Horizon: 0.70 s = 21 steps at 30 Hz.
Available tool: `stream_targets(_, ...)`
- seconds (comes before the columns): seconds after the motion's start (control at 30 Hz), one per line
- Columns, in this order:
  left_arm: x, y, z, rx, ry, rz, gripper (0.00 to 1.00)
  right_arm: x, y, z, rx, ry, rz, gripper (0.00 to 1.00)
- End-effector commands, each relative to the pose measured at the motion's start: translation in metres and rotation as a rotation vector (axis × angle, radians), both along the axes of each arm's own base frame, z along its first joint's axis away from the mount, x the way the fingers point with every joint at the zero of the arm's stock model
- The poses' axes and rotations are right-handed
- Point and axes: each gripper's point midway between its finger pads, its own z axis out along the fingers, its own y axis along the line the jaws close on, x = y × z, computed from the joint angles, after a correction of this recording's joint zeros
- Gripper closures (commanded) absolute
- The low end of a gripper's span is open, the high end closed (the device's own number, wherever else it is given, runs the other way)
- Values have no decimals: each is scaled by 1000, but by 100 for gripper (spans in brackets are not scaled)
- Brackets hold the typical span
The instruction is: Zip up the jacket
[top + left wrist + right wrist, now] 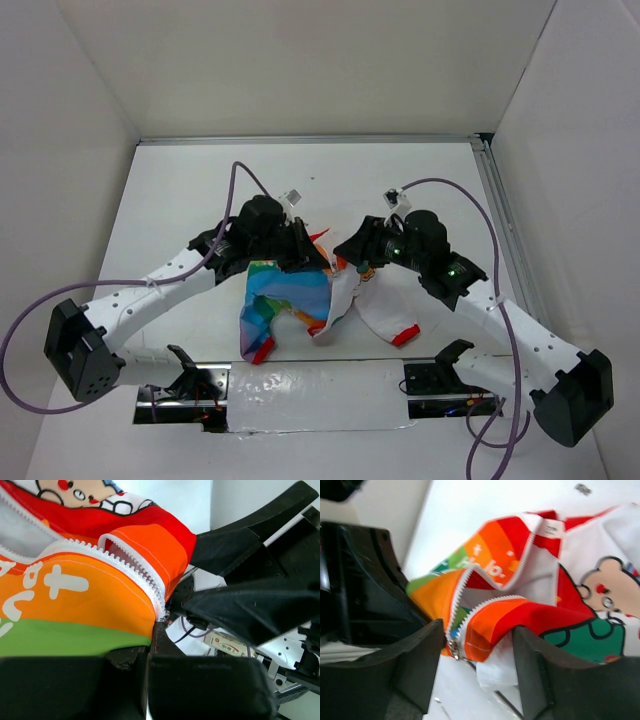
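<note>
The jacket (pixel 285 300) lies bunched at the table's middle, its rainbow panel on the left and its white part with red cuffs on the right. My left gripper (pixel 303 255) is shut on the jacket's orange edge (pixel 75 595), right by the white zipper teeth (pixel 125 565). My right gripper (pixel 350 265) is open. In its wrist view, its fingers (pixel 415 655) stand either side of the orange fabric (pixel 520 615), and the metal zipper slider (pixel 453 648) is close to the left finger. The zipper is open above the slider.
A shiny taped strip (pixel 310 395) runs along the near edge between the arm bases. White walls enclose the table, with a metal rail (pixel 500 220) on the right. The right arm's black gripper (pixel 250 600) sits close beside my left fingers.
</note>
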Motion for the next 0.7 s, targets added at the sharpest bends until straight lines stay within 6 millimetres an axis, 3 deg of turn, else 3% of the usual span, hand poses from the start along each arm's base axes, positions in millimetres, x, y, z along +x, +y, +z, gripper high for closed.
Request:
stream_targets(0.0, -6, -2, 14, -17, 46, -26, 100, 1, -21, 3, -157, -86, -75, 35)
stream_targets(0.13, -7, -1, 13, -9, 82, -7, 100, -3, -35, 13, -233, -157, -126, 31)
stream_targets(0.17, -6, -1, 14, -10, 96, 4, 100, -9, -34, 9, -265, -162, -106, 23)
stream_targets(0.23, -3, 1, 13, 10, 121, 34, 100, -12, -43, 6, -341, -177, -128, 27)
stream_targets(0.47, 1, 2, 10, 49, 215, 74, 100, -41, -37, 5, -497, -258, -99, 26)
stream_targets(0.57, 2, 3, 5, 74, 261, 101, 100, -62, -21, 4, -544, -287, -62, 29)
stream_targets(0.67, 2, 2, 3, 80, 297, 119, 100, -66, -20, 5, -573, -280, -123, 31)
